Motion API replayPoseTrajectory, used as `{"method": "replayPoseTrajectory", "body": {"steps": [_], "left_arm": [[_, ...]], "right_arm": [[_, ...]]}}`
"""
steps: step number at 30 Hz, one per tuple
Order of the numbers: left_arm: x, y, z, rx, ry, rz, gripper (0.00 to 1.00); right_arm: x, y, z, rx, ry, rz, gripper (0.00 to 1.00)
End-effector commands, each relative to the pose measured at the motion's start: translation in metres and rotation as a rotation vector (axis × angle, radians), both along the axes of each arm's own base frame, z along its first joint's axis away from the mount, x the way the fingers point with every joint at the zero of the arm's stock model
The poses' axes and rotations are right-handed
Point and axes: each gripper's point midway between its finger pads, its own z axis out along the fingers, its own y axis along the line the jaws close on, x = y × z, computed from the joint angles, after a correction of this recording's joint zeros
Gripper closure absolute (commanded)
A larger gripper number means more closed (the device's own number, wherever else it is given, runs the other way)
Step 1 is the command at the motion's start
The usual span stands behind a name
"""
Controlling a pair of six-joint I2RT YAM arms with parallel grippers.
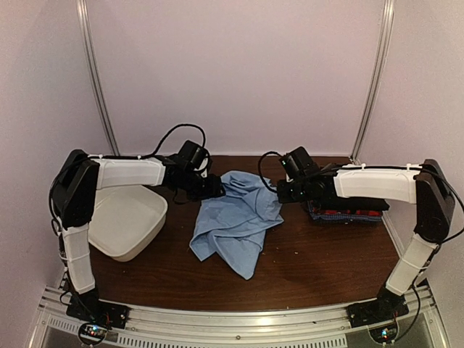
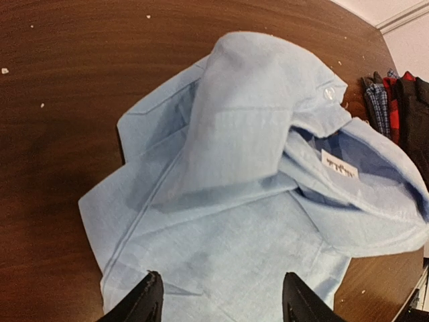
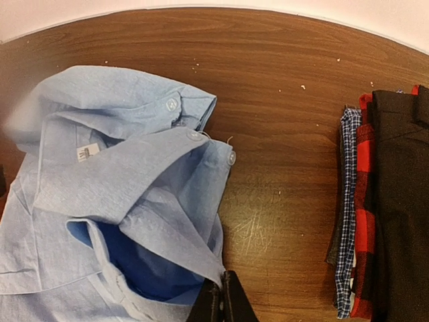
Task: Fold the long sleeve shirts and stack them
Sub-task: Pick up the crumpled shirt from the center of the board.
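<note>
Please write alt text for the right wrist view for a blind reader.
The right gripper, shut, seems to pinch the edge of a crumpled light blue shirt on a brown table. A stack of folded shirts, black, red check and blue check, lies at the right.

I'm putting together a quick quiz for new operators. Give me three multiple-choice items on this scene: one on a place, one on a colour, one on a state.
1. Where does the white tub sit?
A) left of the light blue shirt
B) on top of it
C) right of it

2. What colour is the unfolded shirt?
A) red
B) light blue
C) black

3. How is the right end effector?
A) wide open
B) out of view
C) shut on the shirt's edge

Answers: A, the top view shows the tub left of the shirt; B, the crumpled cloth is pale blue; C, its fingers are pressed together where the cloth meets them.
</note>
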Motion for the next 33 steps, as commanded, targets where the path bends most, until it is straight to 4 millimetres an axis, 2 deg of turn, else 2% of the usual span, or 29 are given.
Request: {"method": "replayPoseTrajectory", "body": {"steps": [1,6,11,13,17,18,21,26,28,33], "left_arm": [[0.042,-0.002,0.011,-0.027,-0.084,0.045,0.39],[0.065,-0.011,0.003,-0.046,-0.077,0.045,0.43],[0.078,-0.018,0.0,-0.054,-0.081,0.056,0.5],[0.081,-0.024,-0.001,-0.063,-0.076,0.045,0.6],[0.083,-0.025,0.019,-0.078,-0.102,0.039,0.93],[0.083,-0.023,0.029,-0.074,-0.12,0.042,1.0],[0.082,-0.011,0.07,-0.046,-0.199,0.05,1.0],[0.064,0.016,0.162,-0.025,-0.373,0.053,1.0],[0.048,0.028,0.211,-0.048,-0.465,0.038,1.0],[-0.005,0.035,0.309,-0.142,-0.664,-0.112,1.0]], "right_arm": [[0.003,-0.003,0.023,0.042,-0.049,0.006,0.95],[0.004,-0.01,0.027,0.05,-0.058,-0.003,0.95],[0.005,-0.015,0.033,0.064,-0.071,-0.008,0.95],[0.006,-0.015,0.036,0.065,-0.078,-0.007,0.95],[0.011,-0.022,0.05,0.054,-0.105,-0.023,0.96],[0.013,-0.026,0.055,0.051,-0.117,-0.032,0.96],[0.018,-0.041,0.076,0.047,-0.161,-0.058,0.98],[0.02,-0.061,0.133,0.05,-0.277,-0.077,1.0],[0.018,-0.065,0.163,0.064,-0.338,-0.076,1.0],[0.004,-0.075,0.248,0.124,-0.503,-0.056,1.0]]}}
